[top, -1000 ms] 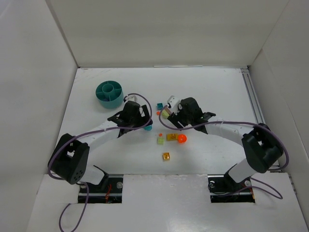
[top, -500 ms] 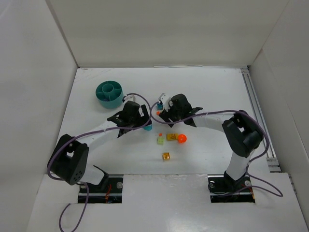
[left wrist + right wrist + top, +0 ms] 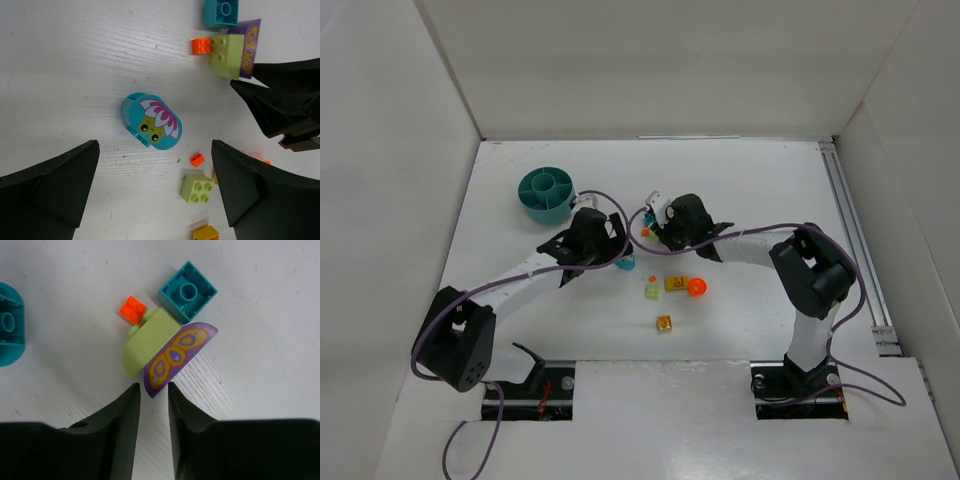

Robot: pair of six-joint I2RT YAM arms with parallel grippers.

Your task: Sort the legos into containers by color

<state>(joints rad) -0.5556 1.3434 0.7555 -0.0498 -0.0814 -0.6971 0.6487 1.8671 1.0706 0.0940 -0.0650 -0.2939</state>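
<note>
Between the wide-spread fingers of my left gripper [image 3: 155, 145], flat on the table [image 3: 65, 65], lies a rounded teal piece [image 3: 151, 127] with a flower face, touching neither finger. Near it are a tiny orange bit [image 3: 197, 159], a lime brick [image 3: 197, 188] and a yellow brick [image 3: 206, 233].

Further along sits a cluster: a purple butterfly piece [image 3: 180, 359] against a lime wedge [image 3: 150, 342], with a teal brick [image 3: 188, 291] and a small orange brick [image 3: 133, 308] pressed close. My right gripper [image 3: 151, 390] sits at the purple piece's lower tip, fingers narrowly parted, holding nothing.

The teal bowl [image 3: 546, 194] stands well apart, far left. I can't make out its contents.
</note>
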